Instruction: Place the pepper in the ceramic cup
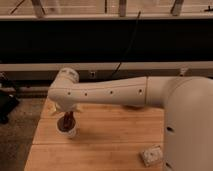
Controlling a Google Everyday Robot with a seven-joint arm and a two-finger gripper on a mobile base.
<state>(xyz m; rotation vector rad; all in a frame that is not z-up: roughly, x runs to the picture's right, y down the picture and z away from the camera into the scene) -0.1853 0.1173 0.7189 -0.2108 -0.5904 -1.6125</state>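
One pincer (66, 113) hangs directly above our small white ceramic cup (67, 129); the dark red-brown pepper (67, 121) stands upright below it, whether gripped we cannot tell.

A wooden table (110, 137) of pale planks is standing on a grey speckled floor (20, 147), warm light falling across its top. Behind it a wide dark panel (75, 42) is running the width of the room, with a pale rail (160, 65) crossing below it and a light ledge (75, 17) lying along its top. A black cable (129, 47) is hanging down the panel. The gripper (67, 120) is hanging over the table's left part
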